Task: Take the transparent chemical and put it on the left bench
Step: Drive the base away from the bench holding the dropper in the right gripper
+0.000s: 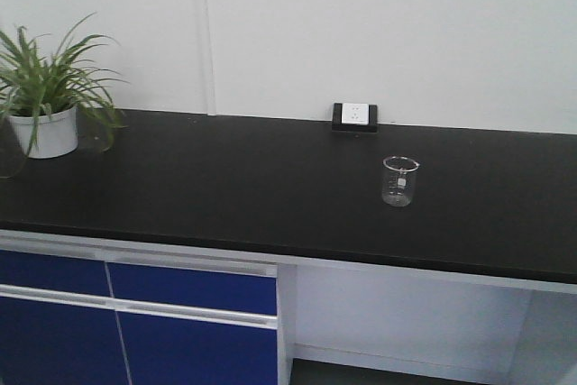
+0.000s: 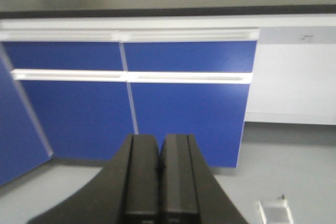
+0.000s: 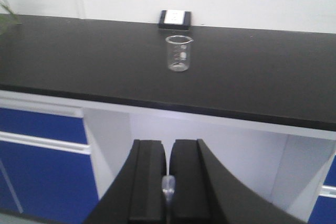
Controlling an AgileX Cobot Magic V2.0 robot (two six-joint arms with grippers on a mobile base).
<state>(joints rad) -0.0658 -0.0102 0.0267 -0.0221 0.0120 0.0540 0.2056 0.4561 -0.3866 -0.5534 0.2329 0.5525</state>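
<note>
In the right wrist view my right gripper (image 3: 168, 145) is shut on the transparent chemical (image 3: 168, 186), a slim clear pipette whose small bulb shows in the narrow slit between the black fingers. It hangs in front of and below the black countertop (image 3: 105, 61). My left gripper (image 2: 159, 140) is shut with nothing between its fingers, low down and facing the blue cabinets (image 2: 184, 103). The left bench is out of view. Neither gripper appears in the front view.
An empty glass beaker (image 1: 399, 181) stands on the black countertop (image 1: 225, 187), in front of a wall socket (image 1: 354, 115). A potted plant (image 1: 45, 96) sits at the far left. Blue cabinets (image 1: 135, 313) lie under the counter, with an open recess (image 1: 406, 322) to their right.
</note>
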